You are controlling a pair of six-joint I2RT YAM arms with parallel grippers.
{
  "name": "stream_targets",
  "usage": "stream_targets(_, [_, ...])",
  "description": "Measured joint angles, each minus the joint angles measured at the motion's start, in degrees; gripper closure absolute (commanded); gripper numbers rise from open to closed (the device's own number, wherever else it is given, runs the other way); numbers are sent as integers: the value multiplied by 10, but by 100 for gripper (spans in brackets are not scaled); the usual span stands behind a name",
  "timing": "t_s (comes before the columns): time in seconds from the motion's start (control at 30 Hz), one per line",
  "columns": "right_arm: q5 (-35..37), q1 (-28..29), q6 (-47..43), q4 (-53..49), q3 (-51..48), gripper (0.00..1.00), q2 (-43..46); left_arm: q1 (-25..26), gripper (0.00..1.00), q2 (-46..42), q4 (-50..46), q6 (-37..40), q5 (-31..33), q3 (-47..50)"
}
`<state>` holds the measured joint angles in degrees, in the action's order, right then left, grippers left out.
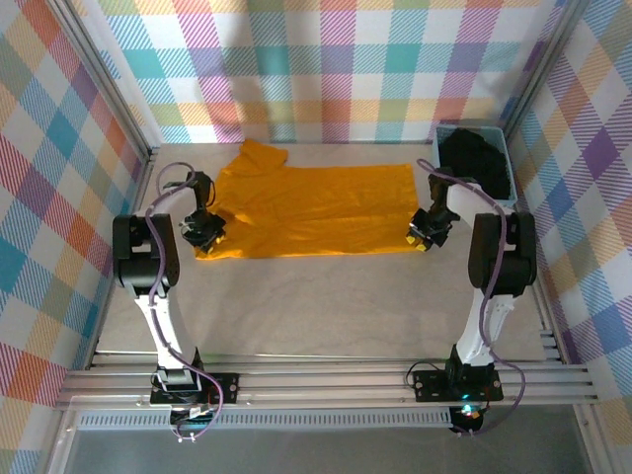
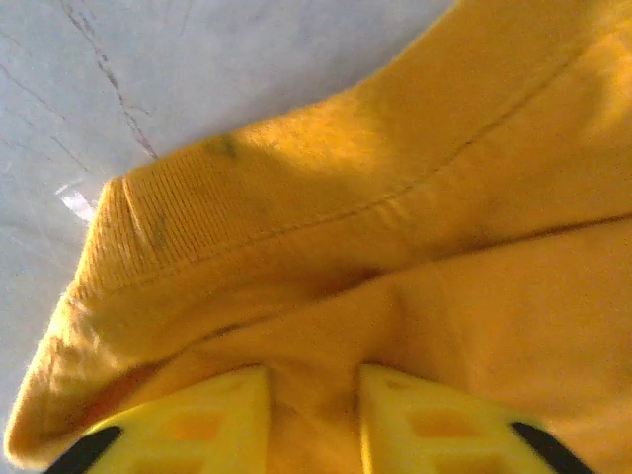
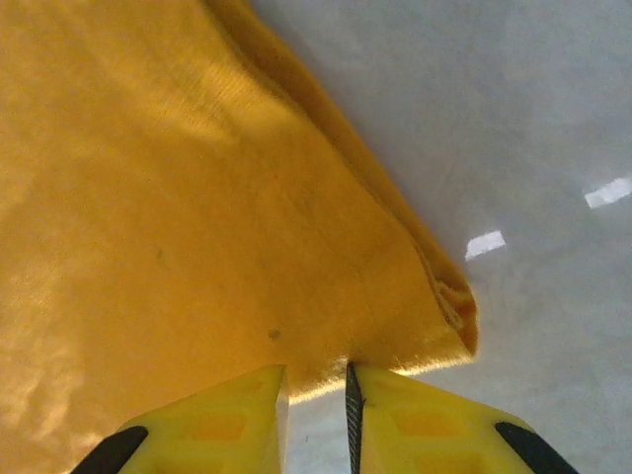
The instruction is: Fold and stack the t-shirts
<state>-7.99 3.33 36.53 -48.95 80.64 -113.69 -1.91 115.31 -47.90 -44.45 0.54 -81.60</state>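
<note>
The bright orange-yellow t-shirt (image 1: pixel 316 207) is spread flat on the table (image 1: pixel 326 306) left of the light blue basket (image 1: pixel 510 168), in which the black garment (image 1: pixel 476 163) is heaped. Its near corner away from the basket is under the left gripper (image 1: pixel 204 235). At its near corner on the basket's side, the right gripper (image 1: pixel 425 235) is nearly closed at the hem; whether cloth is pinched cannot be told.

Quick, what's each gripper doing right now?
Left gripper: closing on the orange shirt.
Right gripper: nearly closed at the orange shirt's edge.
</note>
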Motion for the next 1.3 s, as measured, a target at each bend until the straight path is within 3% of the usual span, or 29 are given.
stream_targets(0.23, [14,10,-18,-34,32,76,-40,-12,78,-58,16,-45,17,88])
stream_targets(0.43, [17,27,-25,-45,-82,75,38,-23,77,-119,9,-61,20,171])
stream_targets(0.6, [5,42,-14,-60,-159,61,114,-22,57,-141,-38,-65,47,184])
stream_targets(0.7, [0,51,-15,-42,-158,53,162,1,56,-157,-84,-67,90,135])
stream_targets(0.83, [-48,61,-24,25,-130,53,211,97,64,-165,-87,-50,132,6])
stream_targets(1.0, [-150,74,-30,134,-96,52,212,211,68,-70,-71,21,134,-136])
stream_targets(1.2, [-264,76,-9,243,-94,51,209,231,62,67,-57,94,100,-162])
stream_targets(1.3, [-295,76,4,275,-95,51,209,228,63,91,-58,117,94,-164])
